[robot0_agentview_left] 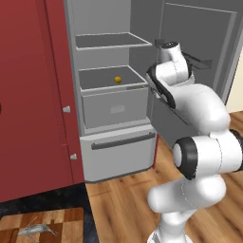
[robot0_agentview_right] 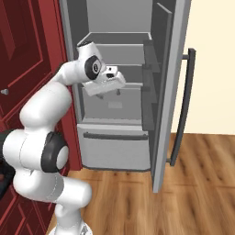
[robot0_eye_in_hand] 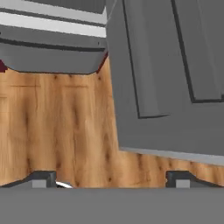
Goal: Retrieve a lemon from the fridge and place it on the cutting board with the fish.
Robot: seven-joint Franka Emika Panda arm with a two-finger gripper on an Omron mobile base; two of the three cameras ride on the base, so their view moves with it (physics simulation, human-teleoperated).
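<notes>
Tall light-grey fridge [robot0_agentview_left: 118, 156] stands open, door swung to the right. Small round yellow lemon [robot0_agentview_left: 117, 79] rests on the grey middle shelf [robot0_agentview_left: 97, 78], above the drawer. Claw [robot0_eye_in_hand: 111, 178] hangs in front of the fridge, tips wide apart, nothing between them, pointed down at the wooden floor [robot0_eye_in_hand: 57, 131]. Slender silvery fish [robot0_agentview_left: 37, 230] lies on the checkered wooden cutting board [robot0_agentview_left: 71, 223] at the tabletop.
</notes>
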